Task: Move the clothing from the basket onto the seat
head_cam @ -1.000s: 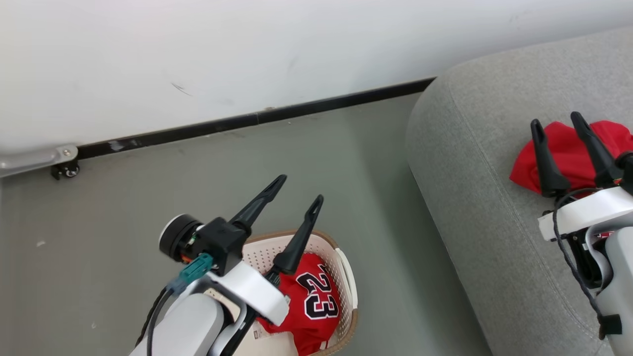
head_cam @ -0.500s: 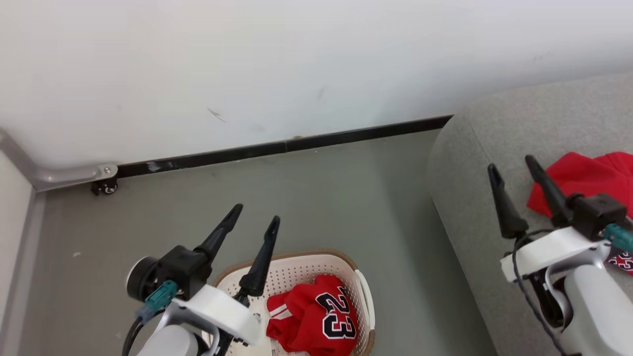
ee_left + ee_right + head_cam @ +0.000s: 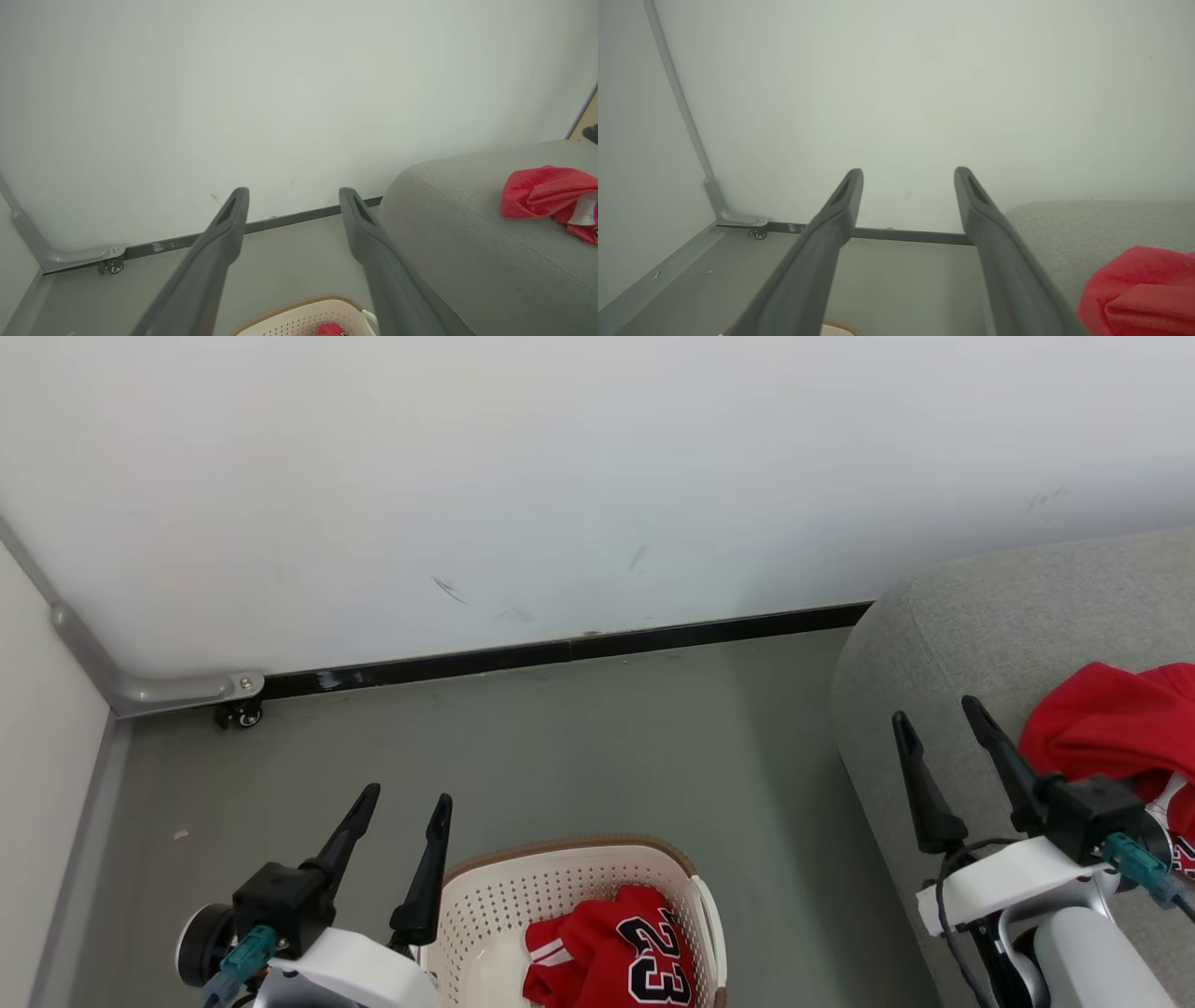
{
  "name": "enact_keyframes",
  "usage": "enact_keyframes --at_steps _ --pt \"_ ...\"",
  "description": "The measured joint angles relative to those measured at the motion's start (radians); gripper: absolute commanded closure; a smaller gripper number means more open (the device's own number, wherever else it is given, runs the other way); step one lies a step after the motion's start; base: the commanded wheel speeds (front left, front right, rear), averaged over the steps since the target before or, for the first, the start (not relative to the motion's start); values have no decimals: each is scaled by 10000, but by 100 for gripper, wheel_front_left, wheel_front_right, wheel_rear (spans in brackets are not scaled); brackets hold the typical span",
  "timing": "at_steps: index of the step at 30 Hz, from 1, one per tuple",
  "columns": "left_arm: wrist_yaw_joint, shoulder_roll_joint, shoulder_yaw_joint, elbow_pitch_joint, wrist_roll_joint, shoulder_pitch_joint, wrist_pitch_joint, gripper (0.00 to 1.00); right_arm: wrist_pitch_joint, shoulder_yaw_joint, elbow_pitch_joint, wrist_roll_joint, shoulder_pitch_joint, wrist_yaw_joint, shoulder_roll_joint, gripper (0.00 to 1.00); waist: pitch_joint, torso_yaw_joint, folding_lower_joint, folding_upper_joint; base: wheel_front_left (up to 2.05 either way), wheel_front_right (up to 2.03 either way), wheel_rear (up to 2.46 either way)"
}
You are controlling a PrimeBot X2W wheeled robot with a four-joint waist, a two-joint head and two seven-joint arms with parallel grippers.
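2 grippers, left gripper [image 3: 408, 795] & right gripper [image 3: 934, 709], both w/ jaws apart, nothing held; 1 red jersey [image 3: 611, 952] in the 1 basket [image 3: 560, 847], 1 red heap [image 3: 1102, 728] on the seat [image 3: 980, 616].

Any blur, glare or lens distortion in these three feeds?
Head view: sharp, even light, no glare; the 23 on the jersey reads cleanly. Left wrist view: the left fingers are soft, the seat behind them sharper. Right wrist view: the right fingers soft, the red clothing blurred, the grey wall post bows slightly.
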Motion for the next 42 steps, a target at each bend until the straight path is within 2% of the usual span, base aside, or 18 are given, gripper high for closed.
enact_keyframes --at_steps 6,23,42 --pt "422 -23 535 -249 194 416 0 0 0 -355 -533 -316 605 0 481 0 -145 120 0 0 0 0 0" --pt "848 -134 1162 -577 642 1277 0 0 0 -1093 -1486 -930 1962 0 1076 0 -337 275 0 0 0 0 0" --pt "740 -305 1492 -798 1001 1659 0 0 155 -1068 -2196 -1354 2894 0 1241 0 -426 290 0 0 0 0 0"
